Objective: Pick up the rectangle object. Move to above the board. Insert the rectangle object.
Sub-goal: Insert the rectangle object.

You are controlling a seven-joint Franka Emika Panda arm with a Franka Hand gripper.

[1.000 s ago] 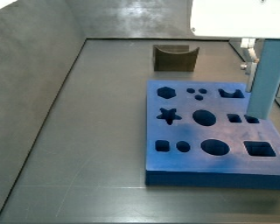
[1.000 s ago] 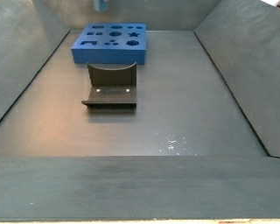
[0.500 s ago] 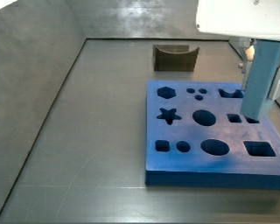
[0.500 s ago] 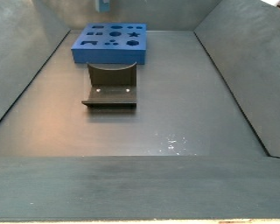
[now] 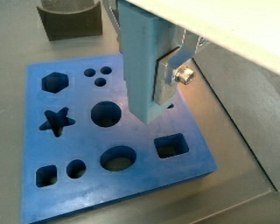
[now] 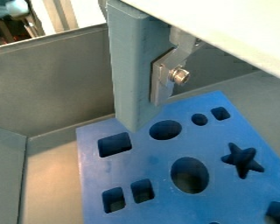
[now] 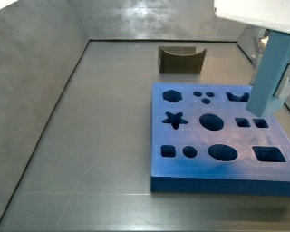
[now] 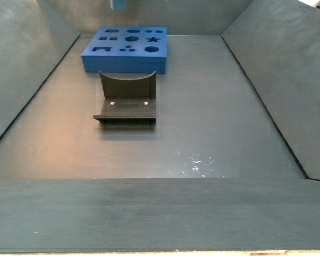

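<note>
The rectangle object [image 5: 140,61], a slim pale-blue block, hangs slightly tilted with my gripper [image 5: 149,83] shut on it. One silver finger [image 5: 166,80] presses on its side; the opposite finger is hidden behind it. In both wrist views the block [image 6: 130,79] reaches down over the board [image 5: 130,179], a thick bright-blue slab with shaped holes. Its lower end sits well above the board's top [image 6: 213,144], near a round hole and a square hole. In a side view the block [image 7: 271,77] stands over the right part of the board [image 7: 190,136]. It does not touch the board.
The dark brown fixture [image 7: 180,59] stands on the floor behind the board, and it also shows in the other side view as the fixture [image 8: 127,98] in front of the board [image 8: 125,62]. Grey walls [image 7: 39,82] enclose the floor.
The gripper housing has turned and risen slightly. The block now leans more and its lower end sits a little higher over the board.
</note>
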